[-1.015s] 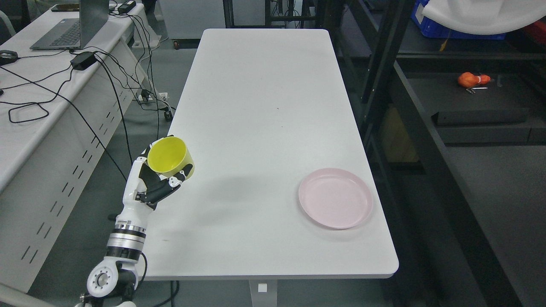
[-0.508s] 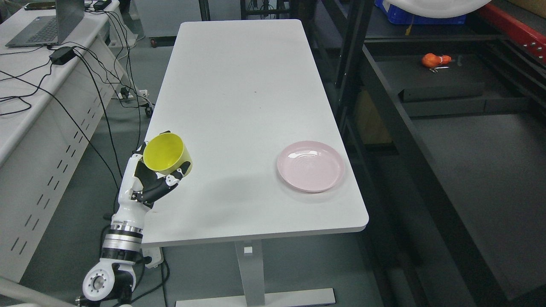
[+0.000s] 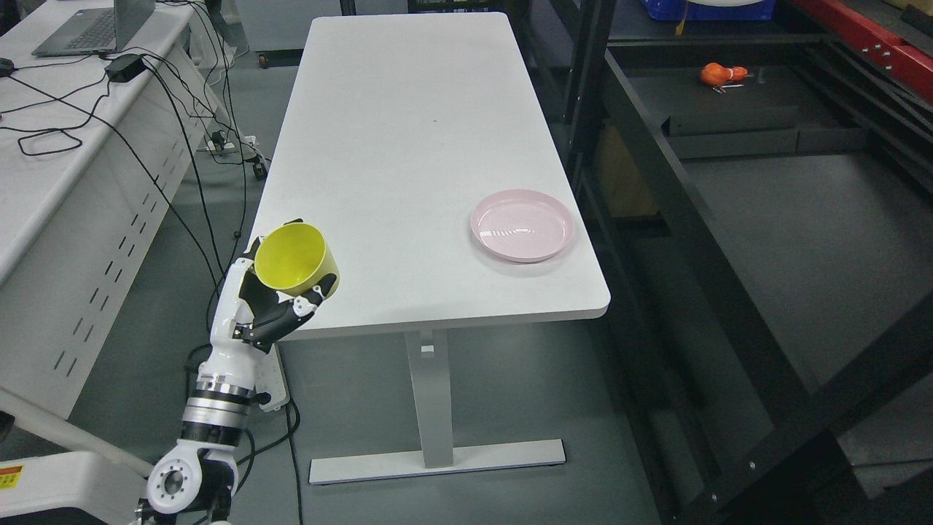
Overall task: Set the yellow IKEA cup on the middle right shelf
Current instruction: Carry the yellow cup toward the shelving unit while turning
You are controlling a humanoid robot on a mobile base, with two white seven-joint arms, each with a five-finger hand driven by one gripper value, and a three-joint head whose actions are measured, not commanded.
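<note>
left hand (image 3: 266, 310), white-shelled with black finger segments, rising from the lower left on a white and silver-ringed forearm (image 3: 219, 397); its fingers (image 3: 295, 312) are curled up around the underside and wall of a round yellow plastic cup (image 3: 295, 259), which they grip firmly. the cup is tilted, its open mouth turned toward the camera so that the bare yellow inside shows; it is held in the air at the near left corner of a long white rectangular table (image 3: 408, 146), overlapping that corner in this view and not resting on the top. on the table's near right part lies a shallow round pale pink plate (image 3: 522, 224), well apart from the cup and close to the table's right edge. the table stands on a grey metal leg with a flat foot (image 3: 436, 459) on a dark grey floor. to the right of the table stands a black metal shelf rack (image 3: 656, 189), its dark shelf surface (image 3: 794, 240) running along the right side of the view; the cup is far from it, on the opposite side of the table. toward the back of the rack lies a small orange object (image 3: 718, 73), too small to identify. to the left of the table is a white desk (image 3: 44, 189) with slotted side panels, carrying black cables (image 3: 44, 138), a black power adapter (image 3: 125, 67) and a grey laptop (image 3: 87, 29) at the top left.
</note>
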